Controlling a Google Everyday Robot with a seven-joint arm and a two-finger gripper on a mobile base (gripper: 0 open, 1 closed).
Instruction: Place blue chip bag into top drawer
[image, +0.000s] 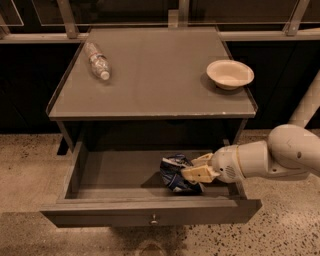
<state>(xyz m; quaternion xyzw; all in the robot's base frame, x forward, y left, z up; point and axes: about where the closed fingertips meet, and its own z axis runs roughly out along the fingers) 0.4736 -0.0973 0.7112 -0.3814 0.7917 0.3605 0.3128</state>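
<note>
The top drawer (150, 212) is pulled open below the table top, its front panel and small metal knob facing me. The blue chip bag (175, 173), crumpled dark-blue foil with white patches, sits low inside the drawer at its right half, near or on the floor. My gripper (192, 169) reaches in from the right on a white arm, and its tan fingers (200, 174) are closed around the bag's right side.
A clear plastic bottle (97, 60) lies on the table top (155, 75) at the back left. A white bowl (229, 74) stands at the right edge. A speckled floor lies around the table, with a dark rail and wall behind.
</note>
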